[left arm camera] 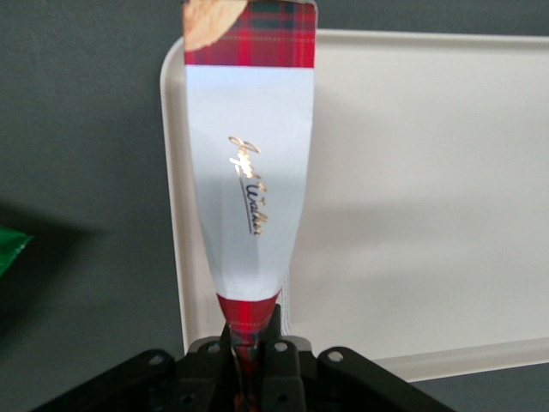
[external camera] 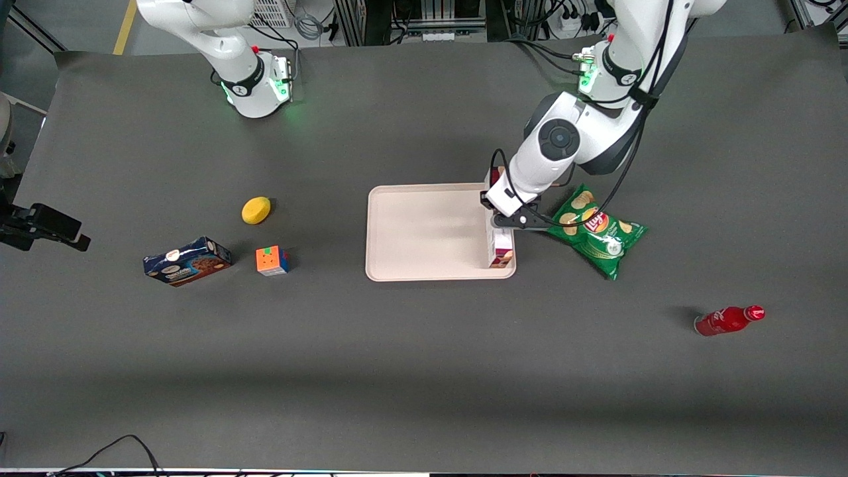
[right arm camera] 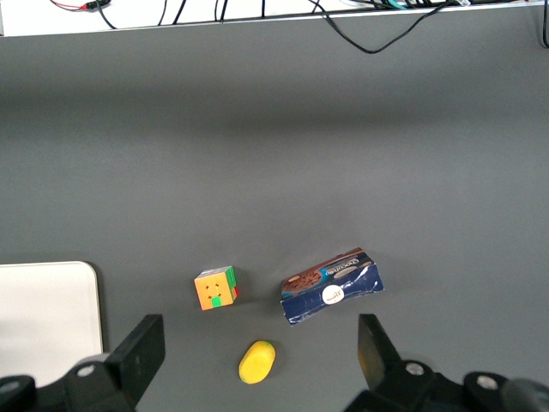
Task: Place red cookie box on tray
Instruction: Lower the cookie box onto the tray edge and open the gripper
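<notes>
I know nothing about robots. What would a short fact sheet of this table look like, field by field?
gripper: shut on the red cookie box, over the tray's edge nearest the chips
red cookie box: held above the tray, near its rim
tray: mid-table, otherwise bare
green chips bag: beside the tray, toward the working arm's end
red bottle: lying nearer the front camera than the chips
blue cookie box, puzzle cube, yellow lemon: toward the parked arm's end
</notes>
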You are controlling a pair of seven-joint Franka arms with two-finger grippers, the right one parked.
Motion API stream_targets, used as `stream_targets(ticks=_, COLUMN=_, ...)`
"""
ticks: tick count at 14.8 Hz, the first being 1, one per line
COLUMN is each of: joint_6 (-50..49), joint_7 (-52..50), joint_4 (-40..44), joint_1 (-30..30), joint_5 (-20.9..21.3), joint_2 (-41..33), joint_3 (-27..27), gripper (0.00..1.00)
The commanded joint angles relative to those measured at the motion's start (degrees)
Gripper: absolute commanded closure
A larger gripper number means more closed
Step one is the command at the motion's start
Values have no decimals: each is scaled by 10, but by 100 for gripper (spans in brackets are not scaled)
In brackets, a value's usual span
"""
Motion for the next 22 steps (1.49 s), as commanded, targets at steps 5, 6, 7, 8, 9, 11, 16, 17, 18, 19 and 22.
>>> stream_targets(ticks=5, joint_6=2, joint_7=-74, joint_4=7, joint_1=-22, joint_5=50, joint_2=17, joint_3=6, gripper=100)
stream_targets(ticks=6, joint_6=2, joint_7=-74, joint_4=5, joint_1=-21, joint_5=50, joint_2=17, joint_3=6, gripper=100)
stream_targets(ticks=7, joint_6=3, joint_7=-74, joint_4=5, joint_1=-21, joint_5=51, joint_2=18, joint_3=7, gripper=100)
stream_targets(ticks=8, joint_6=8, joint_7=-74, joint_4=5, joint_1=-21, joint_5=55, joint_2=18, joint_3=9, gripper=100)
stream_targets(ticks=9, joint_6=13, joint_7=-74, joint_4=5, joint_1=-21, joint_5=56, joint_2=19, joint_3=9, gripper=100)
stream_targets(ticks=11, joint_6=16, joint_7=-73, joint_4=6, joint_1=-21, joint_5=58, joint_2=25, joint_3=10, gripper=100)
stream_targets(ticks=16, joint_6=22, joint_7=-72, joint_4=5, joint_1=-20, joint_5=72, joint_2=26, joint_3=19, gripper=41)
stream_targets(ticks=17, joint_6=22, joint_7=-72, joint_4=6, joint_1=-20, joint_5=72, joint_2=25, joint_3=19, gripper=0)
stream_targets(ticks=18, joint_6=21, joint_7=-73, joint_4=7, joint_1=-20, joint_5=72, joint_2=24, joint_3=19, gripper=0)
stream_targets(ticks=19, joint_6=19, joint_7=-74, joint_4=9, joint_1=-20, joint_5=72, joint_2=23, joint_3=19, gripper=0)
stream_targets(ticks=22, joint_6=0, joint_7=-69, joint_4=21, joint_1=-17, joint_5=72, joint_2=2, joint_3=24, gripper=0)
